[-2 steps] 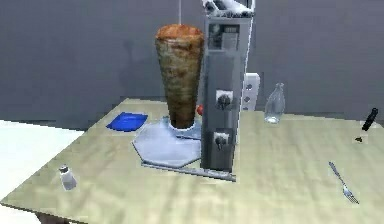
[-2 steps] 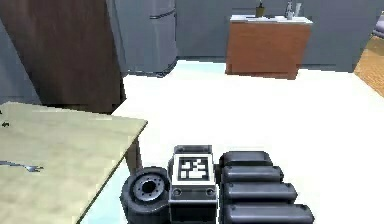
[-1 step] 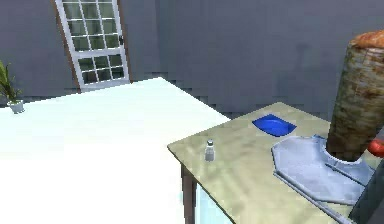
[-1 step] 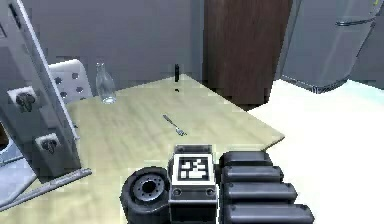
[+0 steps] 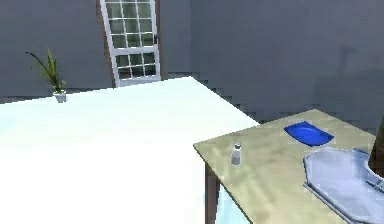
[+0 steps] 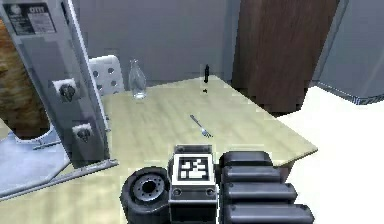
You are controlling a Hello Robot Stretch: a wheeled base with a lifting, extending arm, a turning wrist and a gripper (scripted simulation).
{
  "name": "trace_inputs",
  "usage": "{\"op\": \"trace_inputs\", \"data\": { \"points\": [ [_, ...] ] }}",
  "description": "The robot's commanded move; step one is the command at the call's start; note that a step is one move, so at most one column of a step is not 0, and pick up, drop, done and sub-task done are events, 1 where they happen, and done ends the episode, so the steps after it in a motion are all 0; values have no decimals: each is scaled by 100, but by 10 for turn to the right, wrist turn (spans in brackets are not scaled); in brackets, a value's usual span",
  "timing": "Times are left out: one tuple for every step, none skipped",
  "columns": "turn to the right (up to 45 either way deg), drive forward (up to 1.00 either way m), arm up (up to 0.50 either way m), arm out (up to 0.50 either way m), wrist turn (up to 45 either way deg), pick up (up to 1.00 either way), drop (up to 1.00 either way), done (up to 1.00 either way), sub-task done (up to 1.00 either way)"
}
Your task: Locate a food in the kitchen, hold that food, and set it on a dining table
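Nothing can be named as food for certain. The closest candidate is a rough brown mass [image 6: 20, 85] at the arm side view's far left edge, standing on a pale grey tray [image 6: 28, 162]; whether it is food cannot be told. The tray lies on a pale wooden table [image 6: 150, 125], and a tall grey metal upright [image 6: 62, 75] with two round knobs stands just right of the brown mass. Farther out on the tabletop are a clear glass bottle [image 6: 137, 80], a small dark upright shaker [image 6: 205, 73] near the far edge, and a fork [image 6: 201, 125] lying flat, well apart from both. A white chair [image 6: 103, 74] stands behind the table to the left of the bottle, and a dark brown wooden panel [image 6: 282, 50] rises at the far right. At the near edge, the gripper [image 6: 148, 195] shows as a dark round body to the left of a white marker square [image 6: 192, 168] and the black arm segments [image 6: 255, 190]. Its fingers cannot be made out, so their state and whether it holds anything cannot be told. In the forward view, the same table [image 5: 250, 165] carries a small shaker [image 5: 237, 154], a blue dish [image 5: 308, 131] and the grey tray [image 5: 340, 180]. Beyond them are white floor [image 5: 90, 150], a potted plant [image 5: 52, 75] and a glazed door [image 5: 131, 42].
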Motion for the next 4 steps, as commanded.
{"op": "trace_inputs", "data": {
  "points": [
    [0, 0, 0, 48, 0, 0, 0, 0, 0],
    [0, 0, 0, 0, 390, 0, 0, 0, 0],
    [0, 0, -32, 0, 0, 0, 0, 0, 0],
    [0, 0, 0, 0, 0, 0, 100, 0, 0]
  ]
}}
